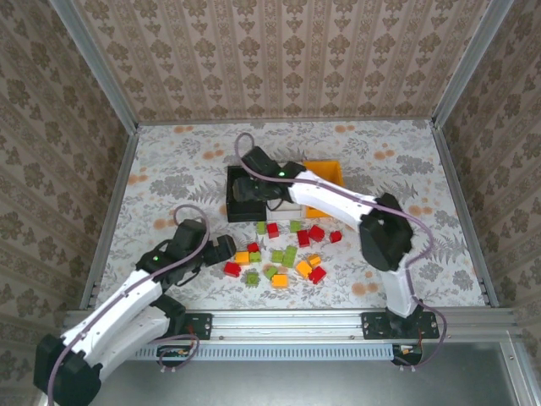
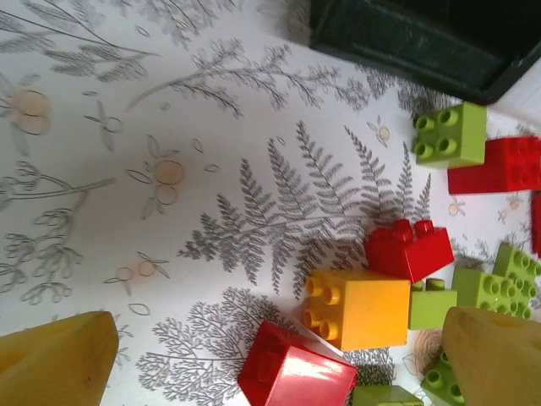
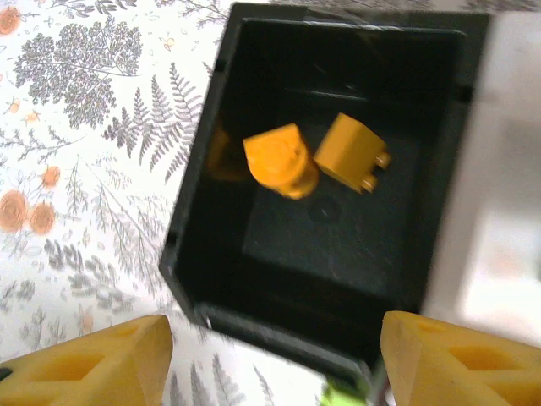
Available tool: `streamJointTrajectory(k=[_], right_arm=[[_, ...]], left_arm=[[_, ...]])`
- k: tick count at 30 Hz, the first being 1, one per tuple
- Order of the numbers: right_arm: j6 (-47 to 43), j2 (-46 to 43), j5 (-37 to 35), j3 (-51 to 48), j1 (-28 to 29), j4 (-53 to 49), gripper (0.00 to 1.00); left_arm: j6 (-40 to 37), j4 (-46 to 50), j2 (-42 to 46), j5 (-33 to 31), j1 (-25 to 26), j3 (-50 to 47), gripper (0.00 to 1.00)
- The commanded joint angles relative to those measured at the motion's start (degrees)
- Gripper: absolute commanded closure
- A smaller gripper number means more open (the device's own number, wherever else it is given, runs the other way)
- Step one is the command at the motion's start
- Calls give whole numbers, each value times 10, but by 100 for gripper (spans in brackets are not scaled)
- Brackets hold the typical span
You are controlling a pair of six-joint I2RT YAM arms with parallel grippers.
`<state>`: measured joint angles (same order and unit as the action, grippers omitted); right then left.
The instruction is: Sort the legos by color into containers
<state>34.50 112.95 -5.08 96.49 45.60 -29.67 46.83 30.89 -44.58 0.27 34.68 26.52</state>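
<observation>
Top view: the right gripper (image 1: 247, 191) hangs over the black bin (image 1: 232, 211), with the orange bin (image 1: 325, 172) to its side. The left gripper (image 1: 225, 248) sits just beside the scattered legos (image 1: 289, 254).

Left wrist view: the left gripper (image 2: 275, 338) is spread wide and empty. A red lego (image 2: 296, 372) lies between its fingers (image 2: 55, 359), a yellow lego (image 2: 359, 309) just ahead, and a green lego (image 2: 450, 135) farther ahead.

Right wrist view: the right gripper (image 3: 270, 338) is released and holds nothing. Below and ahead of it, two yellow legos (image 3: 281, 161) lie in the black bin (image 3: 203, 211). The white bin (image 3: 499, 211) stands beside one finger.
</observation>
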Motion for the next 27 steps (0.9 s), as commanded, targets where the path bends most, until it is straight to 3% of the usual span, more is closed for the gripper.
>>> streamJointTrajectory(k=[1,9,13,27], right_arm=[[20,-91,1,-92,-12,47,31],[34,-254,-22,-293,-35,55,30],[46,-312,-27,-356,-48,62,30],[55,-359,-29,-398,-70,70,29]], left_arm=[[-36,-15,-43,4,32,35,0],[-68,-41,-169,-44,122,86,1],[-75,-32,-225,-65,144,105,6],[-55,0,-265,-99,123,81,31]])
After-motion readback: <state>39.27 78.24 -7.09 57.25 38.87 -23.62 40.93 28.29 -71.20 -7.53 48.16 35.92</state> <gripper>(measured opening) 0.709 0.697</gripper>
